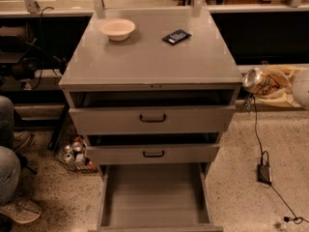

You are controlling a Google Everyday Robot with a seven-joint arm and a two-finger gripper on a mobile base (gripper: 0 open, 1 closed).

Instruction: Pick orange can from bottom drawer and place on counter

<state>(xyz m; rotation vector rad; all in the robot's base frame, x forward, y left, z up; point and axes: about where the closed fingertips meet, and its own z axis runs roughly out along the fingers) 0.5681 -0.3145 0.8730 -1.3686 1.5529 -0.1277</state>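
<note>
Nearest to me, the deep grey metal bottom drawer (pixel 154 197) stands pulled far out, its wide flat floor in plain view. On the speckled floor to its left are a person's jeans-clad leg (pixel 7 173) and pale shoe (pixel 19 209), and a little further back a cluster of red-and-silver cans (pixel 75 151) sits against the cabinet's left side. To the right of the drawers a small black power adapter (pixel 264 174) lies on the floor with its thin cable running up toward me. Above the bottom drawer, the shallower grey middle drawer (pixel 193 153) and the grey top drawer (pixel 193 121), each with a black handle, stand slightly out, a dark gap over each front. My pale yellowish claw (pixel 264 83) hangs in the air just beside the cabinet's front right corner, about level with the top edge, clenched around the small, shiny, dented orange can (pixel 255 79). I hold the can tipped on its side, silver top toward the cabinet, off to the right of the broad smooth grey desk (pixel 154 57) and not over it. Far back on the desk, well apart from my claw, rest a cream round bowl (pixel 117 29) on the left and a small flat black rectangular object (pixel 176 36) to its right.
</note>
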